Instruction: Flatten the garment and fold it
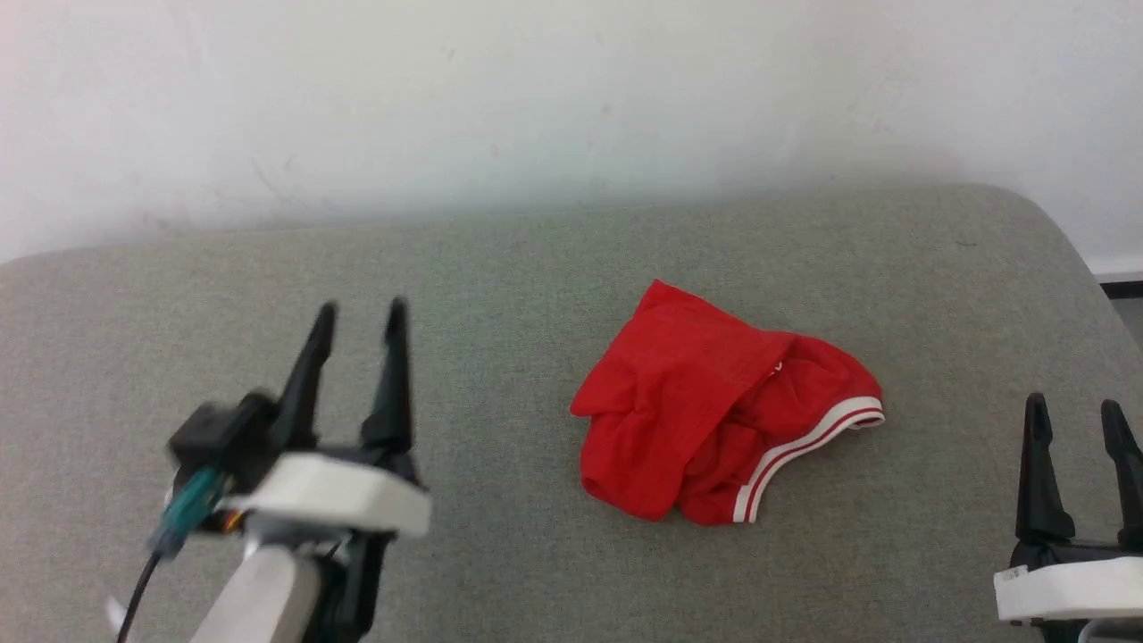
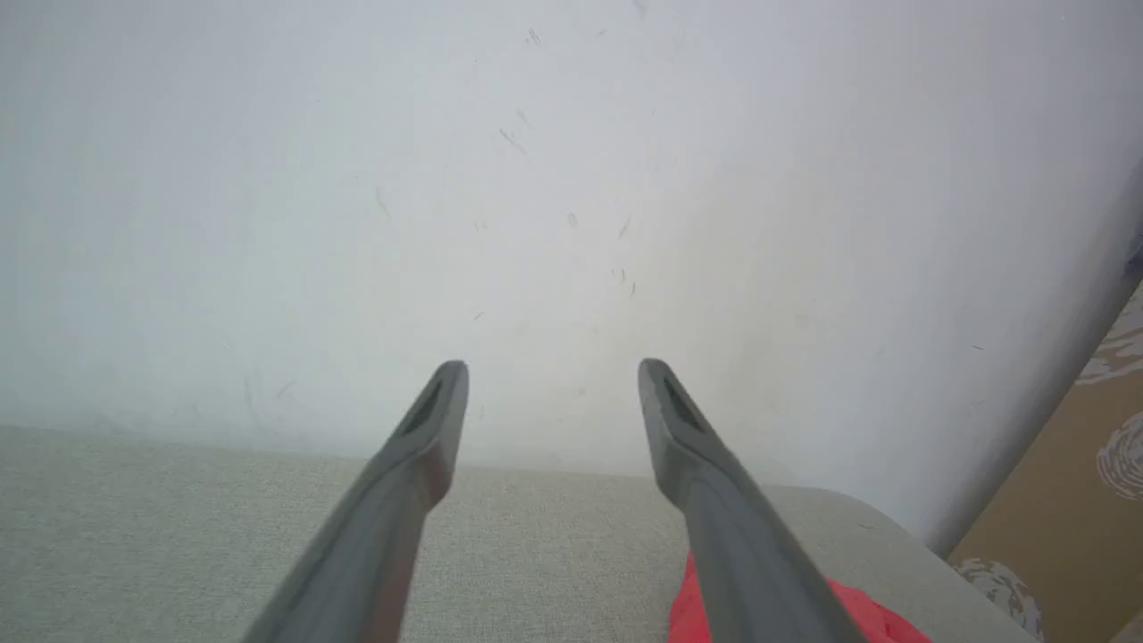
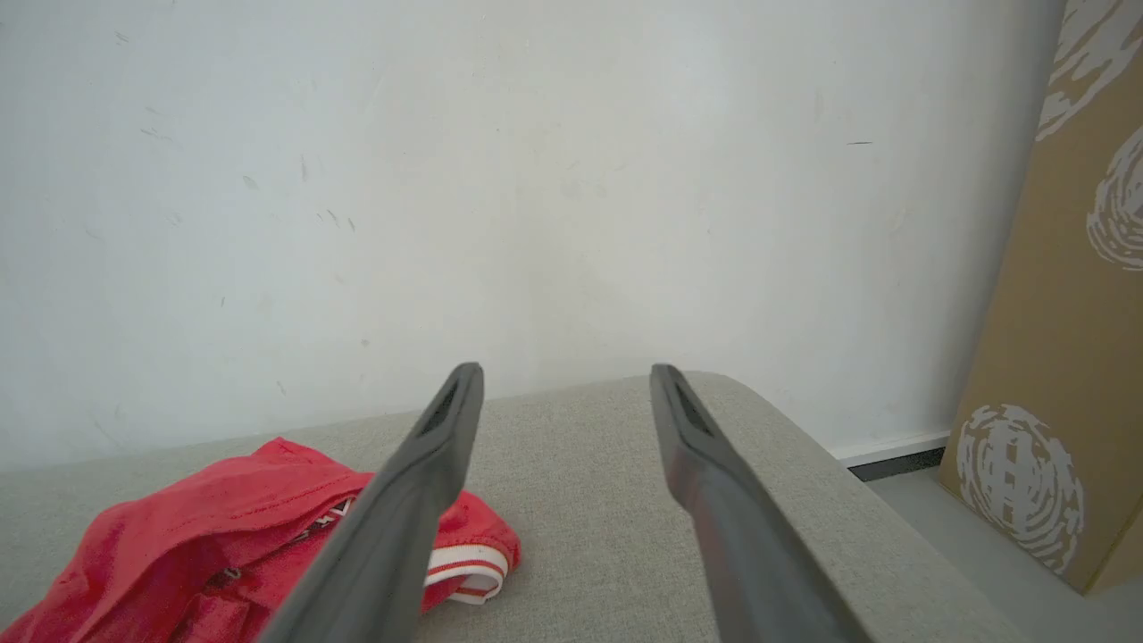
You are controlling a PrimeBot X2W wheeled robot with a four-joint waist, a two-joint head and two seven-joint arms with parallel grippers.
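Observation:
The red garment lies crumpled in a heap on the grey cushioned surface, right of the middle, with a white red-striped band along its right edge. My left gripper hovers open well to the left of it, blurred, with nothing between its fingers. My right gripper stands open at the lower right, apart from the cloth. In the right wrist view the garment lies left of the open right gripper. A red corner of the garment shows beside the open left gripper.
A white wall rises behind the surface. The surface's rounded right edge drops to the floor, where a brown cardboard box with white swirl prints stands against the wall.

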